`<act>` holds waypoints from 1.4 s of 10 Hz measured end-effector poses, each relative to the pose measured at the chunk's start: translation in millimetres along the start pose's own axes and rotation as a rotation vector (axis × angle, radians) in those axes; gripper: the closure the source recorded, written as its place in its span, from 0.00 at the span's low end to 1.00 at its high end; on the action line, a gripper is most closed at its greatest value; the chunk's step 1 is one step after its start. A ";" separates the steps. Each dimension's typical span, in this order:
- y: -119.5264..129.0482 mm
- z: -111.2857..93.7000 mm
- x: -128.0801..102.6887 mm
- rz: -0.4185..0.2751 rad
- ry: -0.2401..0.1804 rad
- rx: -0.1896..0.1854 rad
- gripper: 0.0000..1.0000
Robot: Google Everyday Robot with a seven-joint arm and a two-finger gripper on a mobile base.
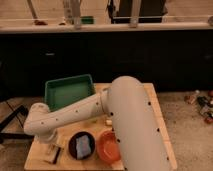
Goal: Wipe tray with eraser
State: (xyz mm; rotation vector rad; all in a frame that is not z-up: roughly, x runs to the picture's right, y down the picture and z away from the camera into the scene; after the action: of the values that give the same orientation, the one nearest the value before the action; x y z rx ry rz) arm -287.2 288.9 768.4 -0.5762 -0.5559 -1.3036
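So the gripper point(50, 141) is down at the front-left corner of the wooden table point(156, 120), tucked under the arm's elbow point(39, 125), and honestly I can't tell what state it's in. The eraser point(53, 153) lies on the table right under it. Next to that sits a dark plate with a blue sponge point(83, 146), then an orange bowl point(108, 147). The green tray point(68, 91) sits at the back-left, and the big white arm point(125, 120) crosses in front of it

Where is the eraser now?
In the camera view the eraser lies at the table's front-left corner, left of the black dish, under the gripper.
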 end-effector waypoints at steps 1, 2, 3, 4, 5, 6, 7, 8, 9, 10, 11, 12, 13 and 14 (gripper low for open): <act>-0.8 3.1 -0.4 -0.005 -0.003 -0.008 0.23; 0.0 6.0 -0.1 -0.006 -0.006 -0.014 0.23; 1.5 7.7 1.3 -0.003 -0.008 -0.018 0.23; 3.1 9.2 2.5 -0.002 -0.009 -0.021 0.25; 3.2 10.4 2.2 -0.004 -0.010 -0.024 0.31; 2.4 10.8 1.5 -0.007 -0.011 -0.023 0.38; 2.1 11.1 1.2 -0.009 -0.011 -0.020 0.49; 1.8 11.6 0.3 -0.012 -0.016 -0.012 0.61; 1.8 11.1 0.3 -0.015 -0.017 -0.006 0.71; 1.4 10.4 0.0 -0.019 -0.017 0.000 0.81; 0.8 9.4 0.0 -0.021 -0.016 0.005 0.93; 0.3 8.8 0.2 -0.022 -0.015 0.007 0.97; -0.1 8.3 0.0 -0.023 -0.015 0.010 1.00; -0.6 7.8 0.0 -0.025 -0.013 0.012 1.00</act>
State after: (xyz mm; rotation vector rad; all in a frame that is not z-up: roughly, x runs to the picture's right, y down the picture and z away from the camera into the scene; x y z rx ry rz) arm -288.3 294.1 774.3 -0.5699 -0.5827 -1.3204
